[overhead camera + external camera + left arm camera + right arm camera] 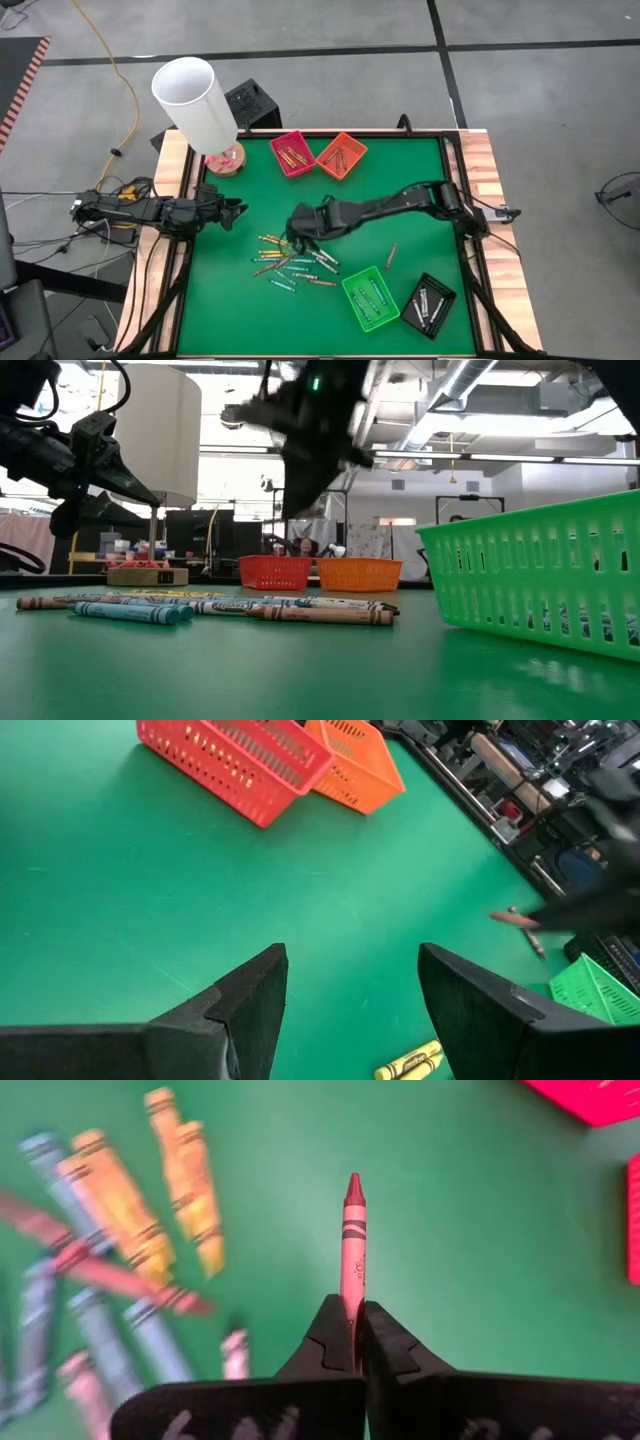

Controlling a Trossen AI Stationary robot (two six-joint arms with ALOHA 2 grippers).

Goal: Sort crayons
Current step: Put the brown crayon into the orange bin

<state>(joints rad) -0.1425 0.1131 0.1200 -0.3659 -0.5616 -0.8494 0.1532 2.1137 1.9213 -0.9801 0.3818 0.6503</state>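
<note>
So the right gripper (352,1342) was clamped shut on a red crayon (352,1250), pinching it at one end with the pointed tip sticking out past the fingers. In the overhead view that gripper (297,232) sat out over the middle of the green bench (420,170), right at the top edge of the loose pile of crayons (290,262).

The pile itself was spread across the mat a bit left of centre: yellow ones, teal ones, a few brownish and grey-white ones, all lying flat. One stray crayon (391,256) lay off on its own to the right of the pile, just above the green tray (371,299).

Trays: a red tray (292,153) and an orange tray (341,155) side by side at the far edge, the green one and a black tray (430,304) on the near right. All four had some crayons in them already.

The left gripper (350,995) was hanging at the left edge of the bench, fingers spread wide and holding nothing, with the yellow crayons in the pile off to its right. A white lamp (195,100) stood at the far left corner
</note>
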